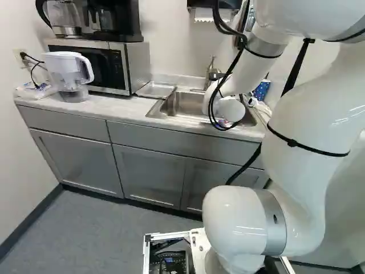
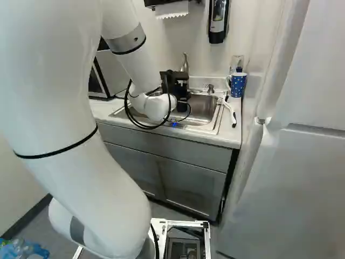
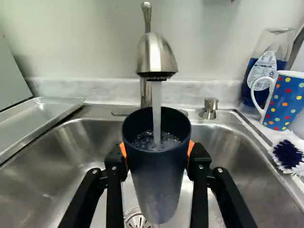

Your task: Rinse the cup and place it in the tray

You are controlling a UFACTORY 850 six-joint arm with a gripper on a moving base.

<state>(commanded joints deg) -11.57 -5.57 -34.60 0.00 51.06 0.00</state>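
Counter [image 1: 130,107]: runs along the far wall.
Left: I see a pitcher [image 1: 64,71] beside the microwave [image 1: 134,63].
Tray [image 1: 155,90]: at the left edge of the sink [image 3: 42,161].
Tool [image 2: 182,93]: I have it pinching the dark cup [image 3: 156,183] upright over the sink.
Faucet [image 3: 154,54]: water pours into the cup.
Right: dotted mug [image 3: 286,99], near a brush [image 3: 288,154].

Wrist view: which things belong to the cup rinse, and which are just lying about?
In the job:
- dark cup, in the claw
- faucet, water running into the cup
- sink, under the cup
- metal tray, likely the drop-off

Just lying about:
- dotted mug
- bottle with blue liquid
- brush, probably not needed
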